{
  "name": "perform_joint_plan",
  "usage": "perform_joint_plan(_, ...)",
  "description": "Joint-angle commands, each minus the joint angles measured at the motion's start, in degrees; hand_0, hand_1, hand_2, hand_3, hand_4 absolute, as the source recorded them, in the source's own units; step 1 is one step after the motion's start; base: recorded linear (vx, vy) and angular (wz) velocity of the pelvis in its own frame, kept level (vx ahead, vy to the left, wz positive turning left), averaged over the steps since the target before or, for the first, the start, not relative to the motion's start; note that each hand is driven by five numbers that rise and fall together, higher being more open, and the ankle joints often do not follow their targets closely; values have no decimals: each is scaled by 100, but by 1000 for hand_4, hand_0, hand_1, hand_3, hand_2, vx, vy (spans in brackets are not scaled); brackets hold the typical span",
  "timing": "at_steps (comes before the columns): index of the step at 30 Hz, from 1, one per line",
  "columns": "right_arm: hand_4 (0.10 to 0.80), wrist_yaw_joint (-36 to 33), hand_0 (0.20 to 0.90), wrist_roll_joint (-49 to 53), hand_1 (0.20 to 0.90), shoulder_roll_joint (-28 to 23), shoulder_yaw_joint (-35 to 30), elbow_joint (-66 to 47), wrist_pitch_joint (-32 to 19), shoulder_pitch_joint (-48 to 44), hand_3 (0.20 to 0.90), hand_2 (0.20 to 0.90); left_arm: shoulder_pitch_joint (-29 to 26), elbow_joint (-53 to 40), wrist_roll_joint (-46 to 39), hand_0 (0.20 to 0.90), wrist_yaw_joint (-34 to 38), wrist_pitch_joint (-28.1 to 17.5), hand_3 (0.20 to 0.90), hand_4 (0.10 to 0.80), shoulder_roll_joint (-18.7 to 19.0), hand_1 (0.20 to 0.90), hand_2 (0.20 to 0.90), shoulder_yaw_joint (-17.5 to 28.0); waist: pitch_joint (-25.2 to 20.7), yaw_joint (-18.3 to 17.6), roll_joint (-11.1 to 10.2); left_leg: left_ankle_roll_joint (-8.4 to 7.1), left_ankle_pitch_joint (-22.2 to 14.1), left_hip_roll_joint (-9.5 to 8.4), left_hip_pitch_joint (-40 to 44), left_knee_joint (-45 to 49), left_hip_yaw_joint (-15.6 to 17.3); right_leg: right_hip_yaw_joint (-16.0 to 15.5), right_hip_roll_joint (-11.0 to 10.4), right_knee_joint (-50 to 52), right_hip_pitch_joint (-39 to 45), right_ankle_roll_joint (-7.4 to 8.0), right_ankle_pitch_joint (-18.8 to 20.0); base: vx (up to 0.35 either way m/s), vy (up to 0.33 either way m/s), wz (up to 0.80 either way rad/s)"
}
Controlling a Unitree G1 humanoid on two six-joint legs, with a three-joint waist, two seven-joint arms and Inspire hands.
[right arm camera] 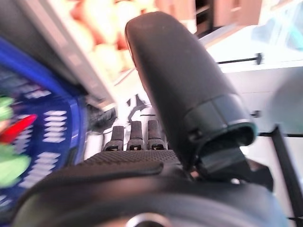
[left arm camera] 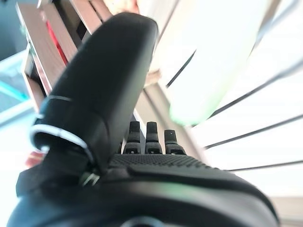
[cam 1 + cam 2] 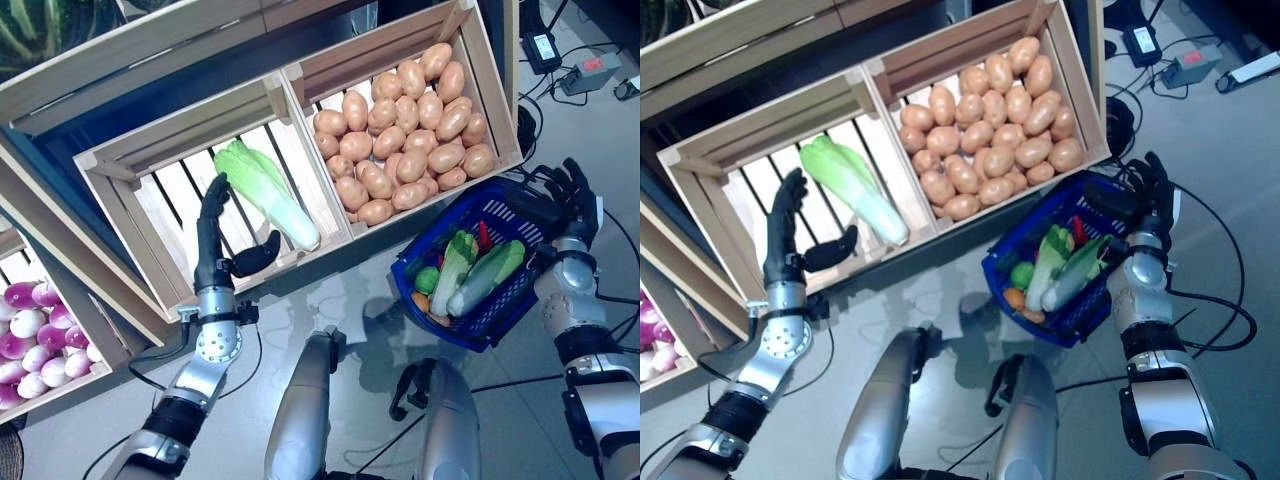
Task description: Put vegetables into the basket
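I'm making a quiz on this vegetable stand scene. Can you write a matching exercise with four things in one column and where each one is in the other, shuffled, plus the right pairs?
Things:
1. cabbage
2. potatoes
3. two more cabbages
4. left hand

Places:
A. heaped in the right-hand crate
B. lying in the blue basket
C. open, above the slats of the left-hand crate, beside the cabbage
D. alone on the slats of the left-hand crate

Pairs: 1-D, 2-A, 3-B, 4-C
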Motion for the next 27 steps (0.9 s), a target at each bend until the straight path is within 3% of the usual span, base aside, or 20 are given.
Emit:
perform_joint_plan(1,800,382,900,-151,900,236,-142,-1146,-896,412,900,900,-199,-109,981,900,922,103,900,800,586,900,900,650,-619,-161,-139,519,-234,-69,451,-115,363,174,129,-451,307,-535,707,52,69,-9)
perform_joint_plan(7,800,980,900,-174,900,485,0,-2478,-857,1091,900,900,-472,683,2468,900,1180,990,900,800,1349,900,900,655,-535,-487,-135,457,-198,43,413,-100,519,362,183,-346,134,-511,664,7,92,-12)
perform_joint_plan(11,800,1399,900,-214,900,486,124,-2598,-736,1282,900,900,-657,1250,2832,900,958,1389,900,800,1716,900,900,309,-465,-651,-105,393,-306,139,344,39,613,471,203,-191,-8,-456,539,20,88,-19)
perform_joint_plan(15,800,1555,900,-260,900,343,197,-2430,-694,1276,900,900,-809,1689,3121,900,631,1593,900,800,1764,900,900,26,-400,-753,-89,359,-298,185,232,124,669,526,202,-99,-147,-476,499,-14,71,-14)
perform_joint_plan(21,800,2005,900,649,900,245,186,-2228,-455,1197,900,900,-1229,2156,3620,900,352,1730,900,800,1820,900,900,-461,-274,-867,-102,345,-271,242,-34,272,714,584,223,71,-462,-459,508,-35,39,-9)
perform_joint_plan(24,800,1901,900,505,900,252,225,-2208,-506,1180,900,900,-1534,2360,3261,900,81,1670,900,800,1837,900,900,-703,-226,-921,-128,332,-273,277,-164,349,725,607,230,129,-602,-432,521,-10,27,-6)
perform_joint_plan(27,800,1763,900,436,900,230,222,-2158,-519,1138,900,900,-1693,2493,3501,900,133,1572,900,800,1828,900,900,-794,-197,-934,-145,339,-276,283,-266,397,717,616,245,149,-702,-417,540,1,14,-1)
